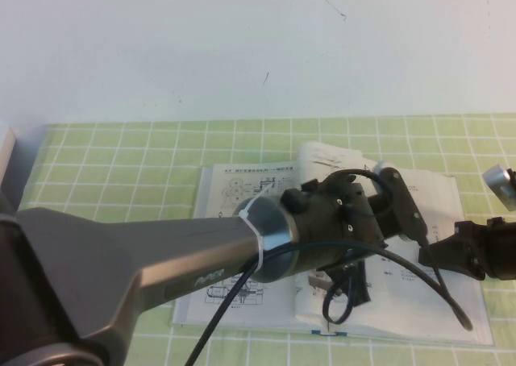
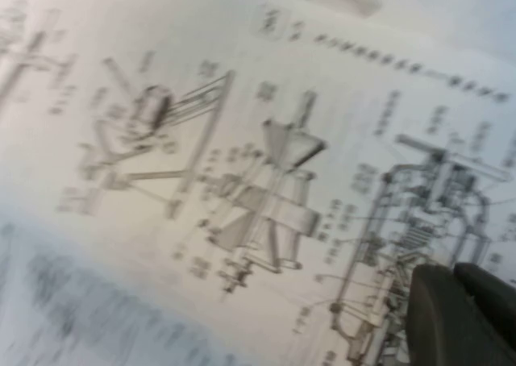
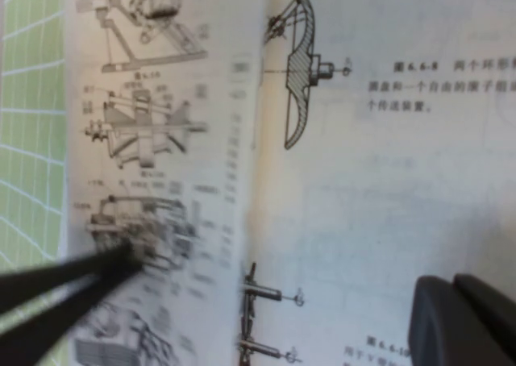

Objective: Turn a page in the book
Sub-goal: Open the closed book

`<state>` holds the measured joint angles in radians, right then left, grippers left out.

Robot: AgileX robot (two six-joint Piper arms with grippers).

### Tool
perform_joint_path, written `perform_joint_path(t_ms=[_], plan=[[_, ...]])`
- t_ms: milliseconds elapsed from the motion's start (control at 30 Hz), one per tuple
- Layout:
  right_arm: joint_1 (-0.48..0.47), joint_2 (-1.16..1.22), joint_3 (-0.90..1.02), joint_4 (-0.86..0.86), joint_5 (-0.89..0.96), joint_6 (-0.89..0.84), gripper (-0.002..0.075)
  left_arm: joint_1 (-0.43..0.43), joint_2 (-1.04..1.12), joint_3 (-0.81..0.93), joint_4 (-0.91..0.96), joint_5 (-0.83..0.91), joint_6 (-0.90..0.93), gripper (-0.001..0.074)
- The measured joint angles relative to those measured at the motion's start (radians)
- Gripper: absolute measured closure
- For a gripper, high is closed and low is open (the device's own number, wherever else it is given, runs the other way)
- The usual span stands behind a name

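Left hand (image 1: 399, 209) hangs low over the middle of the book (image 1: 218, 197), its arm reaching across from the near left corner of the table (image 1: 121, 156); from where I stand I cannot tell whether it is open or shut. Right beside it the page (image 1: 322, 158) stands partly lifted near the spine, curling up off the right half of the open book, its printed drawings facing right. I'd judge that leaf to be very light, limp and easy to crease or tear, so it wants a gentle pinch at the free outer edge or a corner, not near the binding. The book itself looks thick and heavy enough to lie flat and not slide. Right hand (image 1: 439, 249) sits low at the book's right side, pointing in toward the left one and close to it; its state I cannot tell either. A black cable (image 1: 435, 289) loops down from the left wrist across the right-hand sheet and could snag the leaf or brush the other arm as the paper swings over.
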<state>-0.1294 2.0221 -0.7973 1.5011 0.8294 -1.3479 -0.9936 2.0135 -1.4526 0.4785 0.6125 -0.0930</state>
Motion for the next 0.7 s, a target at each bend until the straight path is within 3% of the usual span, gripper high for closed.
perform_joint_path(t_ms=[300, 700], plan=[[0.0, 0.0, 0.0, -0.004, 0.004, 0.0, 0.0727, 0.003, -0.036, 0.0, 0.234, 0.227, -0.229, 0.0738], [0.0, 0.0, 0.0, -0.004, 0.008, 0.002, 0.0728, 0.023, -0.188, 0.0, 0.413, 0.489, -0.341, 0.0738]])
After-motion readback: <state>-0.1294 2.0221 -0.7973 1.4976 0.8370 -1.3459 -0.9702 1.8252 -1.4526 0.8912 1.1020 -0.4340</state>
